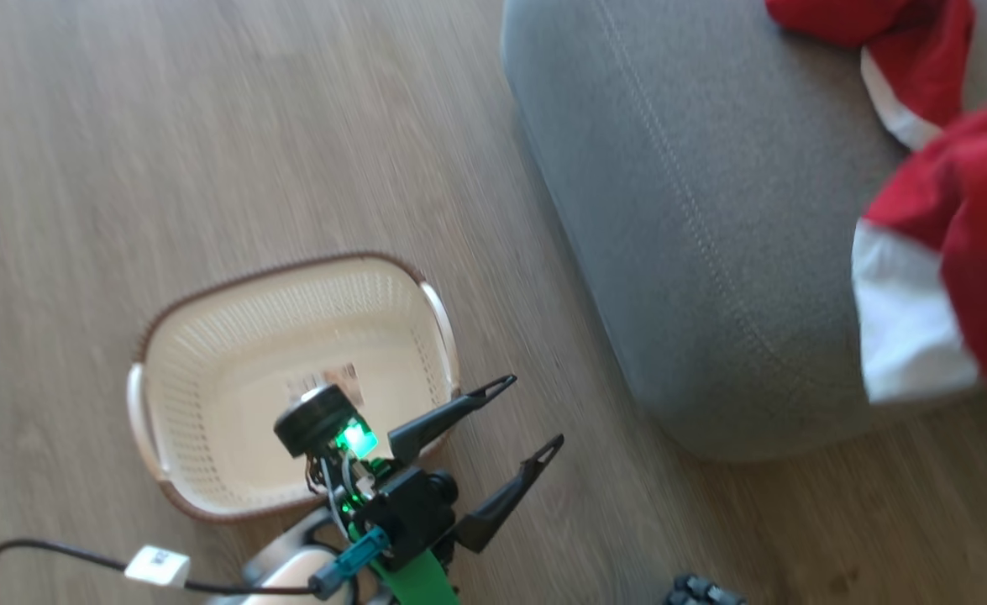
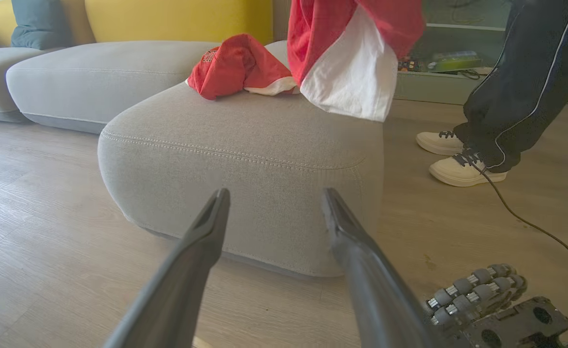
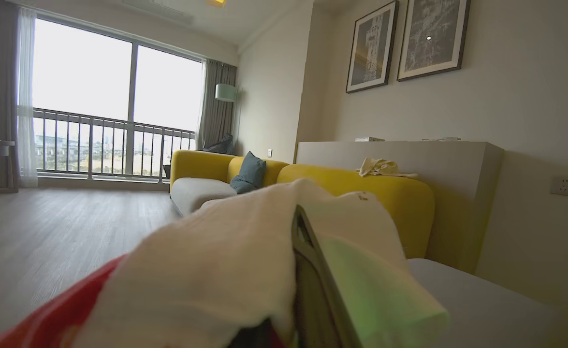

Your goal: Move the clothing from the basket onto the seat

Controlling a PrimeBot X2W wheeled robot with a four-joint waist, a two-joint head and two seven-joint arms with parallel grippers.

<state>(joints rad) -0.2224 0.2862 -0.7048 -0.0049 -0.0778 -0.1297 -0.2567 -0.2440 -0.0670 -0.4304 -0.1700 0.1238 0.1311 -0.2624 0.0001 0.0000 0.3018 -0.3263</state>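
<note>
The cream basket (image 1: 207, 336) stands on the wood floor with a paper label showing on its bare bottom. My left gripper (image 1: 528, 412) is open just past the basket's right end, holding nothing. In the left wrist view that gripper (image 2: 276, 193) faces the rounded corner of the grey seat (image 2: 245, 159). One red garment (image 2: 235, 65) lies crumpled on the seat (image 1: 711, 210). A second red and white garment (image 2: 351, 48) hangs over the seat's far edge (image 1: 963, 252). In the right wrist view its fabric (image 3: 225, 270) wraps my right gripper, and one dark finger (image 3: 313, 280) shows through it.
A person's dark trouser legs and white shoes (image 2: 462, 169) stand on the floor right of the seat, with a black cable (image 2: 530, 222) trailing past. My base's roller wheel (image 2: 477, 290) sits near the seat's corner. A yellow sofa (image 2: 167, 19) lies behind.
</note>
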